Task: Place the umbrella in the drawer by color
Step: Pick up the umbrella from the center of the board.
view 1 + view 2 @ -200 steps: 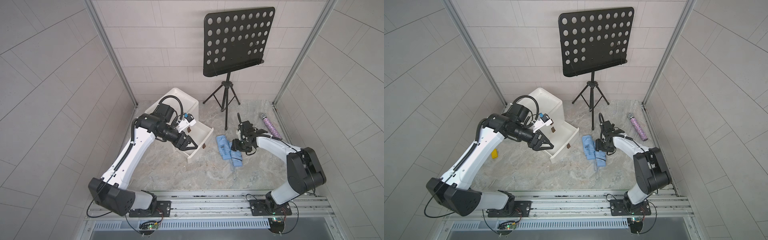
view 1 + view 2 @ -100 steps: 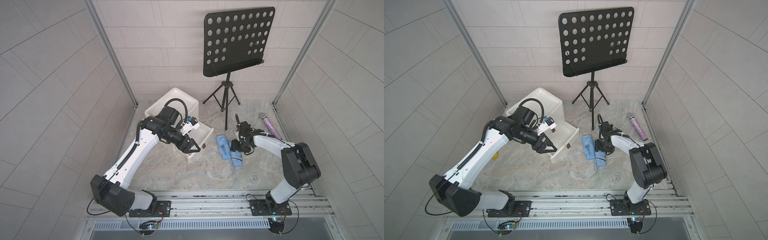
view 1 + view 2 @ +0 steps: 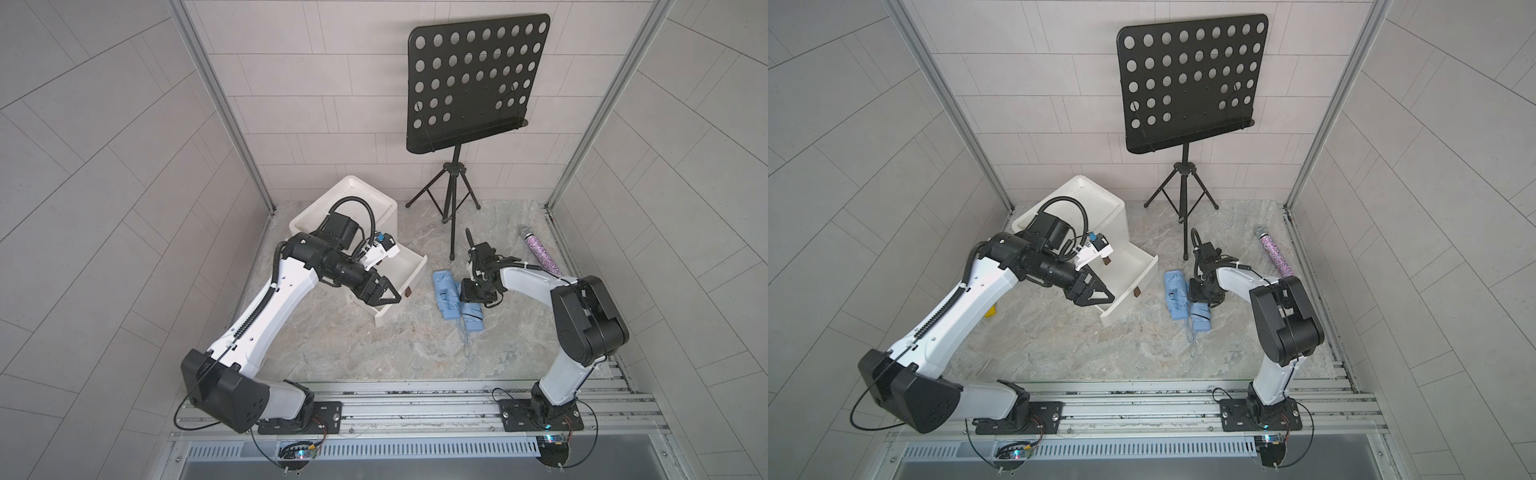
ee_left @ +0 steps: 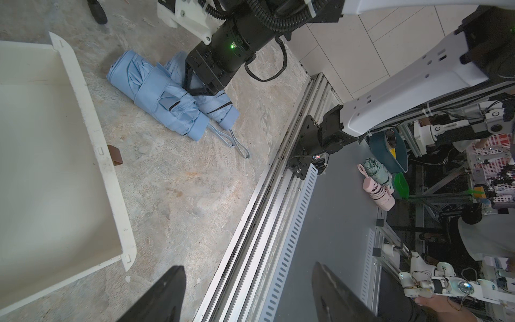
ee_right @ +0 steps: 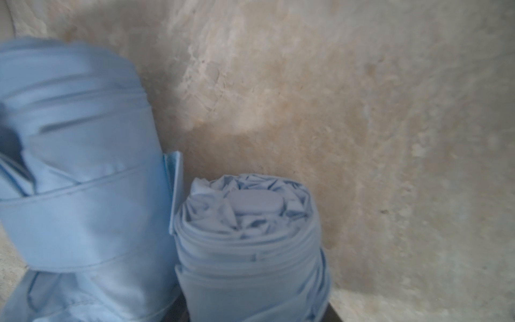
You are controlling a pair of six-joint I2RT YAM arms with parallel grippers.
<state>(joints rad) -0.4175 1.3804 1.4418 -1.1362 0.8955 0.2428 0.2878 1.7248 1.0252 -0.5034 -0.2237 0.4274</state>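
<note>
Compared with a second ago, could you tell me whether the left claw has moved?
Yes. The left claw has edged rightward in a top view, closer to the brown handle on the drawer, which itself has stayed put.

Both top views overhead, right wrist near umbrella (image 5: pixel 245 251)

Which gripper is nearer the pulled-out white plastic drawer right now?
Left. The left gripper hangs open at the near front corner of the white plastic drawer. The right gripper is down at a light blue folded umbrella on the floor, apart from the drawer's front.
</note>
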